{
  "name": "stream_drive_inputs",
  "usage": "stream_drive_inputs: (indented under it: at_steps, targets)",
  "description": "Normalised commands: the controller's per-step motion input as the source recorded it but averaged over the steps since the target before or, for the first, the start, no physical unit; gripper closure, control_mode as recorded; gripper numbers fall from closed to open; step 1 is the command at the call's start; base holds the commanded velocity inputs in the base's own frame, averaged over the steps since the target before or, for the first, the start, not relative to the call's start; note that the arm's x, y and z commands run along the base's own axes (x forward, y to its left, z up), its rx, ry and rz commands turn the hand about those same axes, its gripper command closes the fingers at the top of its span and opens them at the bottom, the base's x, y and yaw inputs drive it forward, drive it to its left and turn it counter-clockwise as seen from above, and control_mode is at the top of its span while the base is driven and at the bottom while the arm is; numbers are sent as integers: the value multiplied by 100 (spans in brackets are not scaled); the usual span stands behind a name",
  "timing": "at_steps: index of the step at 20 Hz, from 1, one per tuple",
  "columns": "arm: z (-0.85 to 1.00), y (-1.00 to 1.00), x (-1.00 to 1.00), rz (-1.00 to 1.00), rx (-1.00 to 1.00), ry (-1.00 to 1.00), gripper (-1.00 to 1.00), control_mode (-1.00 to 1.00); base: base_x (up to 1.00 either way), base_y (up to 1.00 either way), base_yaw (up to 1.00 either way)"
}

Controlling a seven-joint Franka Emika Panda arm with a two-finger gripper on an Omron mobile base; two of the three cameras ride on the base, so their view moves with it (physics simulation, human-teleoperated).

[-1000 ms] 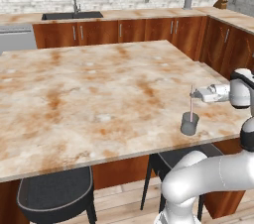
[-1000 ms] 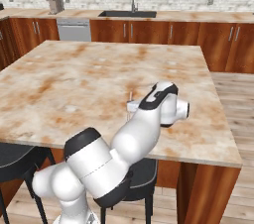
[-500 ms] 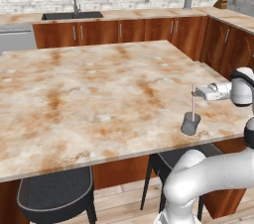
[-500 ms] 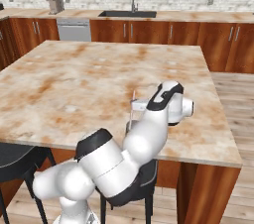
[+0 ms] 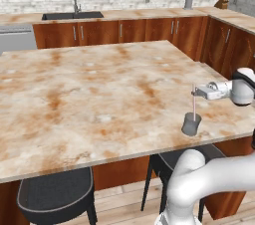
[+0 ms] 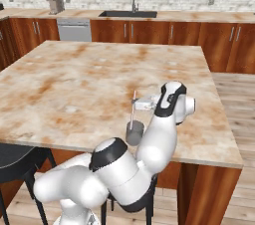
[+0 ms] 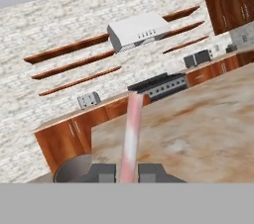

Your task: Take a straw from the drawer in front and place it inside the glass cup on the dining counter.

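— So where's the straw [image 5: 193, 100]?
— Pinched between the jaws of the gripper [image 5: 195, 91], hanging upright with its long axis vertical, lower end at or just inside the mouth of the glass cup [image 5: 191, 124].
— And the cup?
— Directly beneath the gripper, near the edge of the dining counter [image 5: 89, 89]. The hand view looks across the straw [image 7: 131, 136], cup out of view.
— Next?
— Probably lower it straight down, then let go.
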Motion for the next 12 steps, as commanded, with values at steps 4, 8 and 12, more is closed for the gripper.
stream_drive_inputs:
  at_steps: [4, 8, 12]
  targets:
    - [0, 11, 0, 5, 3, 0, 100, -100, 0, 0, 0]
    - [2, 19, -6, 2, 6, 0, 100, -100, 0, 0, 0]
    - [21, 14, -1, 0, 6, 0, 100, -100, 0, 0, 0]
